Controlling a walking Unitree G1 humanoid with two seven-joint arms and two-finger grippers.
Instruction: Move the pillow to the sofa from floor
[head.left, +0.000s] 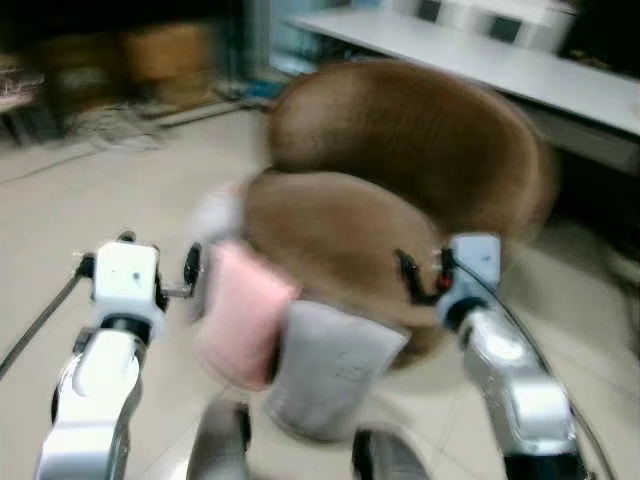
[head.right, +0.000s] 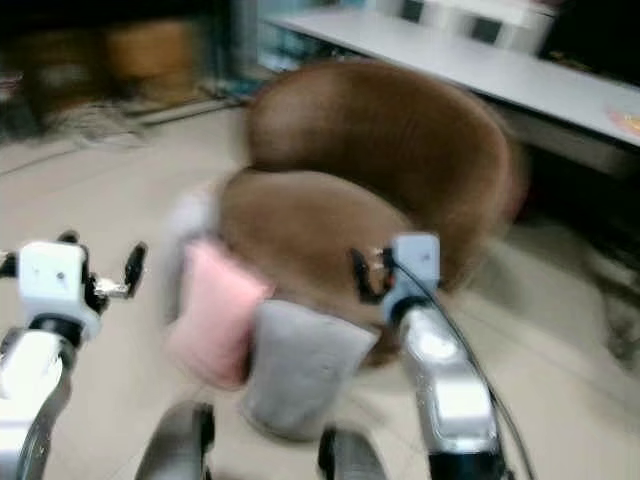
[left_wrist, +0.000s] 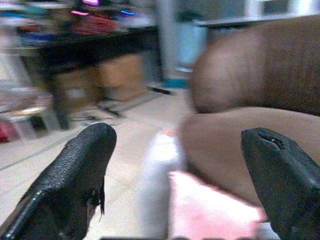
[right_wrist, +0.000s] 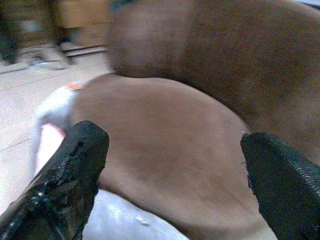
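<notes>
A pink pillow (head.left: 240, 315) and a grey pillow (head.left: 325, 365) lean upright on the floor against the front of a round brown sofa chair (head.left: 400, 150). A blurred white object (head.left: 212, 215) sits by the sofa's left side. My left gripper (left_wrist: 175, 150) is open, held in the air left of the pink pillow (left_wrist: 210, 210) and facing it. My right gripper (right_wrist: 175, 150) is open too, hovering over the sofa seat (right_wrist: 165, 145) above the grey pillow. Neither holds anything. All views are blurred.
A long white table (head.left: 480, 55) runs behind the sofa at the back right. Dark furniture with cardboard boxes (head.left: 160, 50) stands at the back left, with cables (head.left: 100, 125) on the floor near it. Pale tiled floor (head.left: 90, 190) lies open to the left.
</notes>
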